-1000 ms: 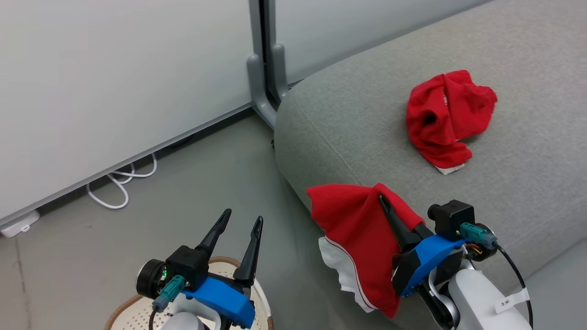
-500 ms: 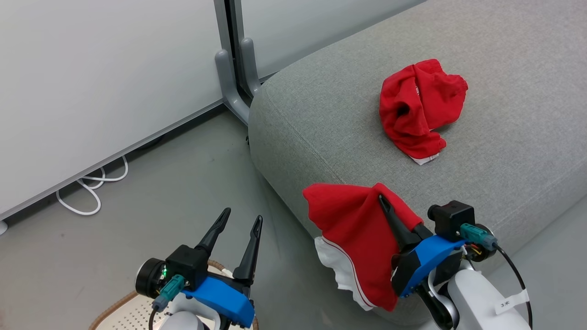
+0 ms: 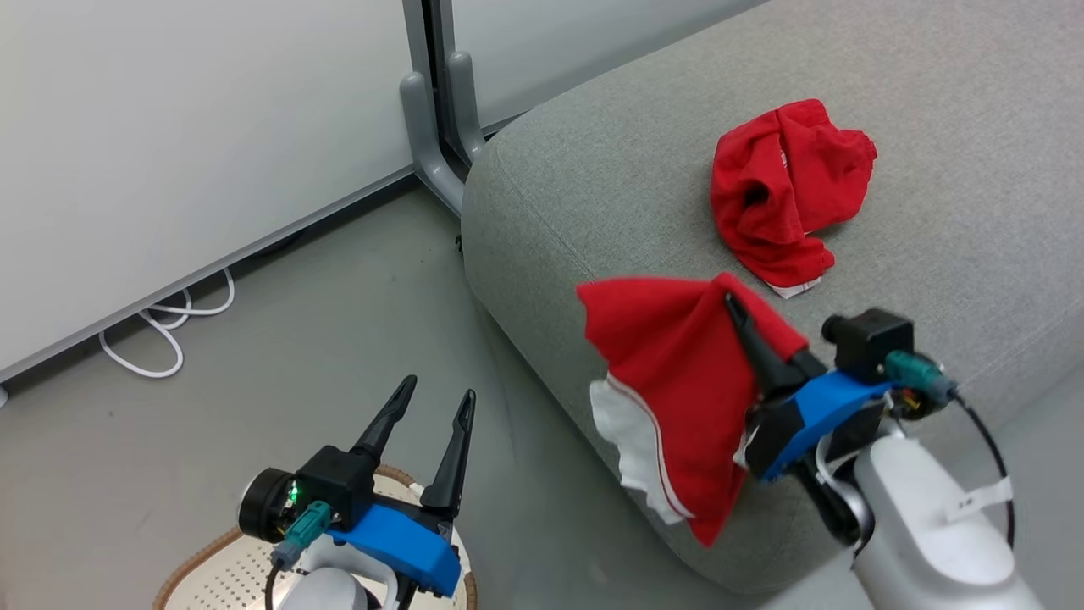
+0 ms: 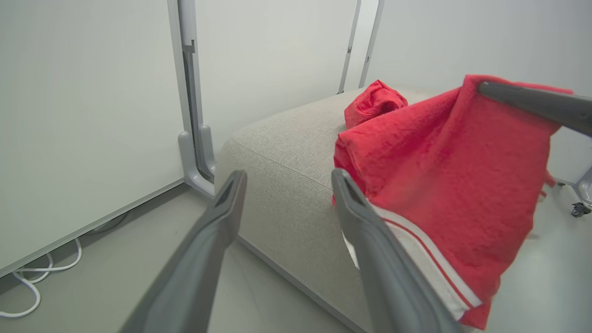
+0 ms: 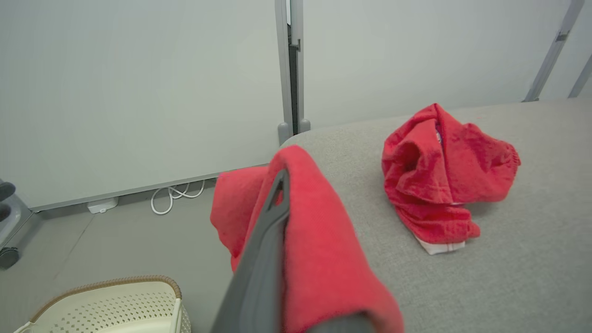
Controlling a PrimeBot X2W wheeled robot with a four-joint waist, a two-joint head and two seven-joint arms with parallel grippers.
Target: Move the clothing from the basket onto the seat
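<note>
My right gripper is shut on a red garment with white trim, which hangs from its fingers over the front edge of the grey seat. The same cloth drapes over the right gripper in the right wrist view and shows in the left wrist view as a red garment. Another red garment lies crumpled on the seat cushion, beyond the held one. The left gripper stands open and empty above the cream basket at the lower left. The basket's rim also appears low in the right wrist view.
A white partition wall with a grey post and foot stands behind the seat's left end. A white cable loops on the grey floor along the wall's base. Open floor lies between the basket and the seat.
The right gripper has risen and moved forward with the held garment, closer to the seat top. The left gripper stays open. The head camera has shifted, sliding the scene sideways.
</note>
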